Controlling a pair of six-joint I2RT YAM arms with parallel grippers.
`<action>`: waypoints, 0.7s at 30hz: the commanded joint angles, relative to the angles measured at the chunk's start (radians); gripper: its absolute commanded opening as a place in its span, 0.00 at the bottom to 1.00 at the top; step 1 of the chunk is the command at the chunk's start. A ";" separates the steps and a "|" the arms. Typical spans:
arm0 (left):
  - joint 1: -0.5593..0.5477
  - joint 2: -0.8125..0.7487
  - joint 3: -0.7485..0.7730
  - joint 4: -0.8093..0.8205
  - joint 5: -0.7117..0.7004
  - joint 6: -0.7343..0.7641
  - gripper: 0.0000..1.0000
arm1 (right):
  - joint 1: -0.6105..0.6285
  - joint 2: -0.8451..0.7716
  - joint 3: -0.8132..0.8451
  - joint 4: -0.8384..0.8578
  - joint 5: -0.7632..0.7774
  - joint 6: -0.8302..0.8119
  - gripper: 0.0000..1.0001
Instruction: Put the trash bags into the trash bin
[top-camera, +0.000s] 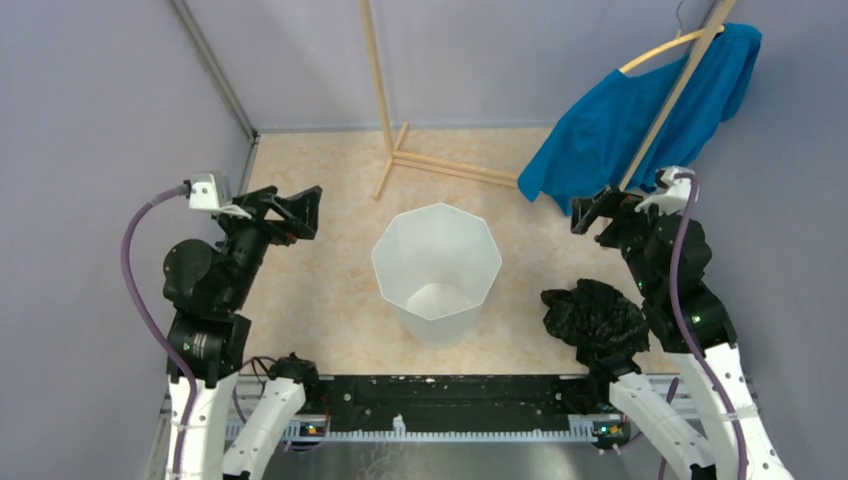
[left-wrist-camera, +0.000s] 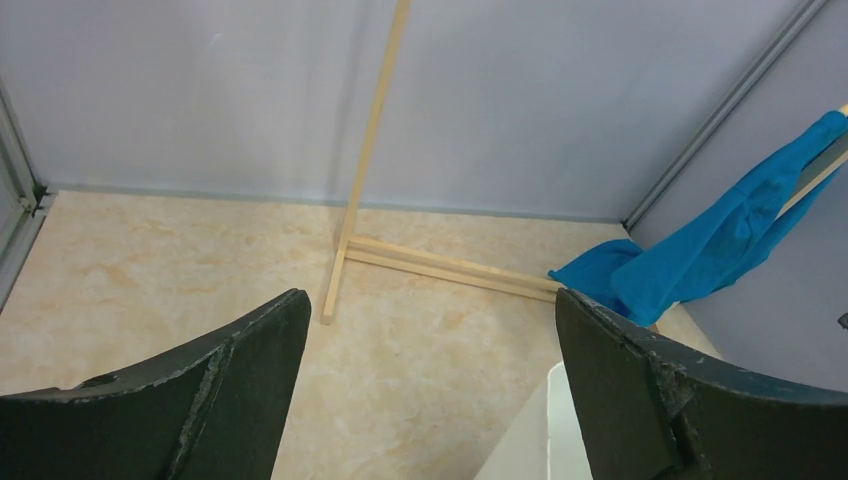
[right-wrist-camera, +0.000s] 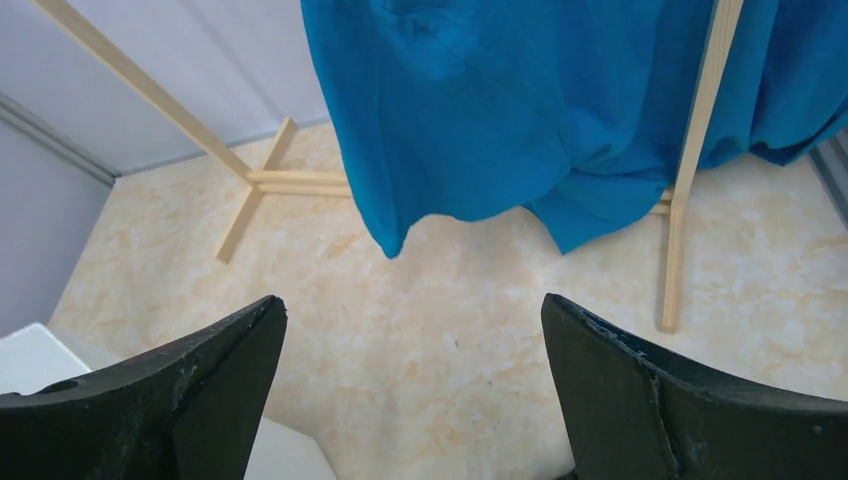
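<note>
Right tool (right-wrist-camera: 410, 310) spread; trash bags (top-camera: 595, 322) beside trash bin (top-camera: 395, 280).

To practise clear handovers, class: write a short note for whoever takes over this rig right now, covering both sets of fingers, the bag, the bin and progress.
Left gripper: fingers open, empty, left of the trash bin.
Right gripper: fingers open, empty, near the blue cloth.
Trash bag: crumpled black heap on the table, right of the bin and apart from it, beside the right arm.
Done: nothing; no bag shows inside the bin.
Left: grasp the bag, probably with the right arm, and drop it in the bin.
</note>
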 joint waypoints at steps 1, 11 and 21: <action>0.006 0.016 -0.037 -0.023 0.028 0.039 0.99 | -0.007 -0.058 -0.036 -0.037 -0.016 0.006 0.99; 0.006 0.038 -0.121 -0.007 0.053 0.062 0.99 | -0.007 -0.068 -0.120 -0.152 -0.394 0.062 0.99; 0.006 0.021 -0.208 0.040 0.056 0.052 0.99 | 0.013 0.026 -0.155 -0.236 -0.664 0.088 0.99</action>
